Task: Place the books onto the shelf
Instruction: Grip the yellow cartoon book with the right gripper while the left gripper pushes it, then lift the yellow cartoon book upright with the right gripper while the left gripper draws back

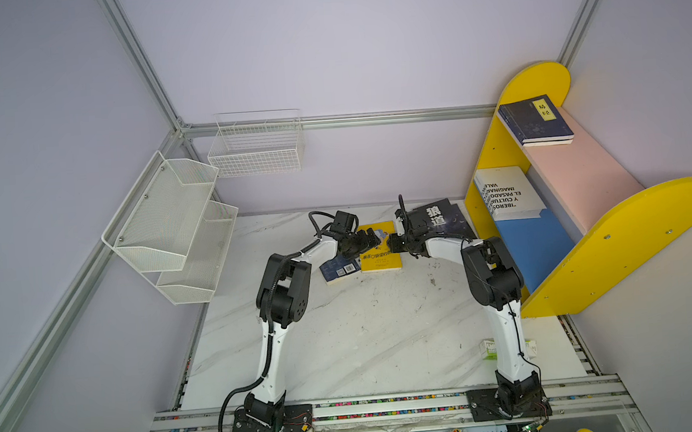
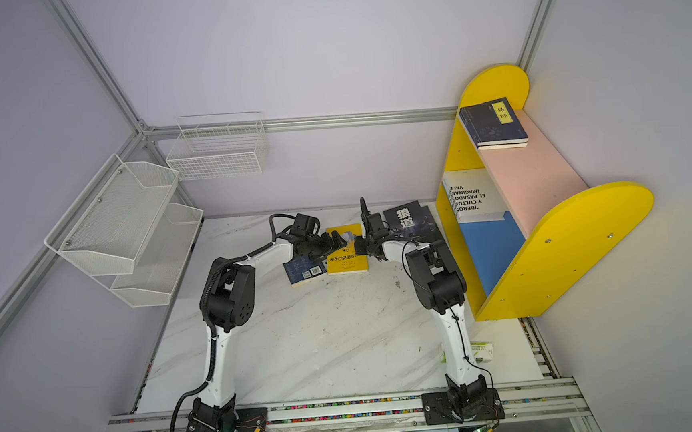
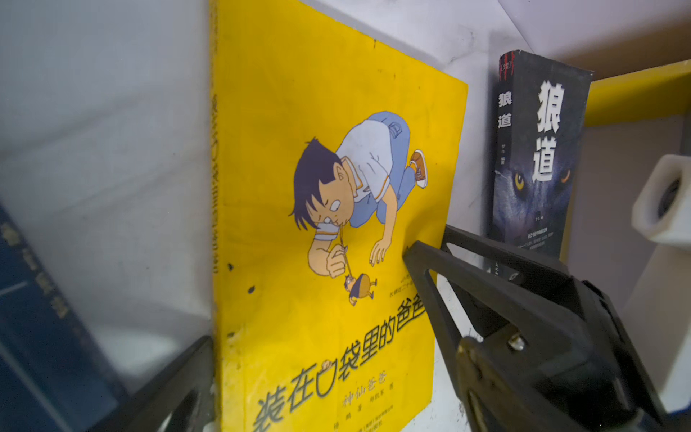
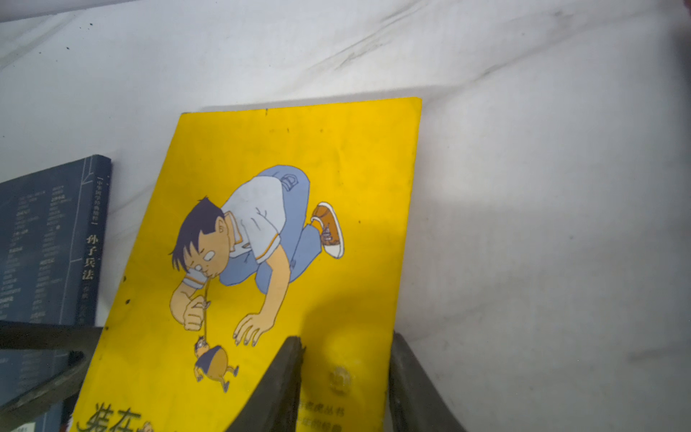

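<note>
In both top views the yellow cartoon book lies flat on the marble table, shelf to its right. Left wrist: left gripper gapes wide over its cover. Right wrist: right gripper, narrowly parted, straddles its edge.

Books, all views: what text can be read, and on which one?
"装在口袋里的爸爸", "神仙爸爸": yellow book, cover.
"狼道": dark wolf book, cover and spine.
"孙子兵法": tabletop navy book, spine.
"易经": shelved navy book, yellow label.
"IBEROS", "Y CULTUR", "EL PASADO", "IMAGINAR", "VALE": shelved white book, cover.
Small print, green-and-white box: unreadable.
</note>
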{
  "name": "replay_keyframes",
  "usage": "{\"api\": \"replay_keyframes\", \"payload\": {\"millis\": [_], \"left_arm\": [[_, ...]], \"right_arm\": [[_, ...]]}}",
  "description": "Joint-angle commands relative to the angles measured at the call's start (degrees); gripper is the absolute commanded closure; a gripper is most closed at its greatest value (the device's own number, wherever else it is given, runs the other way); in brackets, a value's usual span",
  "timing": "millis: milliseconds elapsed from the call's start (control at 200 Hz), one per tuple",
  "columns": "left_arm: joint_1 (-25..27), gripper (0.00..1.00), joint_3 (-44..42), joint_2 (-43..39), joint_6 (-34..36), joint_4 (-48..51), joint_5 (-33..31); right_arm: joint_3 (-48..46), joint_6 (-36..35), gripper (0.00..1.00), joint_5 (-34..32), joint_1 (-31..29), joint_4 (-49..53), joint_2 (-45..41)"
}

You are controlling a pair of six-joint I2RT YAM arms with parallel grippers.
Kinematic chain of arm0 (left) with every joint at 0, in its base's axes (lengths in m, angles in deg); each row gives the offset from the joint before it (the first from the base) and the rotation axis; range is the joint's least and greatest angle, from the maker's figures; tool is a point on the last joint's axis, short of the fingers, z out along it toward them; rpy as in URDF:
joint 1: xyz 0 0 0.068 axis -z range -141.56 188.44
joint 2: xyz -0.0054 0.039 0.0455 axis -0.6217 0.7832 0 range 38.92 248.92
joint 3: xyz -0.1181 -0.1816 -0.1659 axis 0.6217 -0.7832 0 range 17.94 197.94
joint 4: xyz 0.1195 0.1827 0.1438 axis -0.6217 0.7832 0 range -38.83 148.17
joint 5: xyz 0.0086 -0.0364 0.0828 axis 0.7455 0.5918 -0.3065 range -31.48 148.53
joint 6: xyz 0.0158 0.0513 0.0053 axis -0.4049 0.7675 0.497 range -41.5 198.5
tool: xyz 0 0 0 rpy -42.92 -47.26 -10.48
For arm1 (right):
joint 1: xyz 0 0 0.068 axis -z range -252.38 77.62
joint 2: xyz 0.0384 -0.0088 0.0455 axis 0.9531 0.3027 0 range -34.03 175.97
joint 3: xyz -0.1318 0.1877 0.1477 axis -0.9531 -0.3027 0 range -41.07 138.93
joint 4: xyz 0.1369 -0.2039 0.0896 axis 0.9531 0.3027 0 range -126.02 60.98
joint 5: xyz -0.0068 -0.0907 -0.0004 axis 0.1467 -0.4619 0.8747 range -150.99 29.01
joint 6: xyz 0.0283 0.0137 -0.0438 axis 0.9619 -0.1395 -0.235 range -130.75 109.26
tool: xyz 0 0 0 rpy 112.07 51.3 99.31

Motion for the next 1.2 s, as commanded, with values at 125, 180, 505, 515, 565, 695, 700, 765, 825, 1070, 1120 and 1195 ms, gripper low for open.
{"api": "replay_keyframes", "payload": {"millis": [125,180,505,515,565,695,700,765,825,1070,1120,1195], "left_arm": [[0.5,0.04,-8.6,-2.8,-22.1,-35.9,22.3],[0.5,0.04,-9.2,-3.9,-25.0,-39.1,22.5],[0.0,0.12,-14.1,-8.8,-27.7,-36.3,17.7],[0.0,0.12,-14.1,-8.9,-27.4,-35.6,17.5],[-0.1,0.17,-14.1,-9.4,-25.9,-32.3,16.4],[-0.2,0.34,-14.7,-10.8,-22.5,-26.1,14.2],[-0.2,0.35,-14.8,-10.7,-22.5,-26.0,14.0],[-0.2,0.47,-15.6,-11.5,-22.1,-25.5,13.4],[-0.2,0.55,-15.9,-11.8,-21.8,-24.8,13.3],[-0.2,0.84,-15.6,-12.8,-19.9,-21.0,12.6],[-0.2,0.87,-15.5,-13.2,-19.6,-20.4,12.4],[-0.2,0.89,-14.7,-13.8,-18.8,-18.9,12.2]], "right_arm": [[-3.2,2.5,0.61,7.6,-1.7,5.3,5.4],[-3.4,2.5,0.61,7.7,-1.8,5.3,5.6],[-3.5,2.0,0.61,7.7,-1.7,5.3,6.0],[-3.5,2.0,0.61,7.7,-1.7,5.3,6.0],[-3.5,2.0,0.61,7.7,-1.7,5.2,6.1],[-3.8,2.0,0.61,7.1,-1.7,5.3,6.0],[-3.8,2.0,0.61,7.1,-1.8,5.4,6.0],[-4.1,2.1,0.61,6.6,-1.7,5.3,5.8],[-4.2,2.4,0.61,6.4,-1.7,5.3,5.5],[-3.9,8.0,0.48,5.4,-1.2,2.5,2.0],[-4.1,10.9,0.38,5.2,-0.7,0.8,0.3],[-4.1,16.7,0.29,4.8,0.3,-0.5,-3.1]]}}
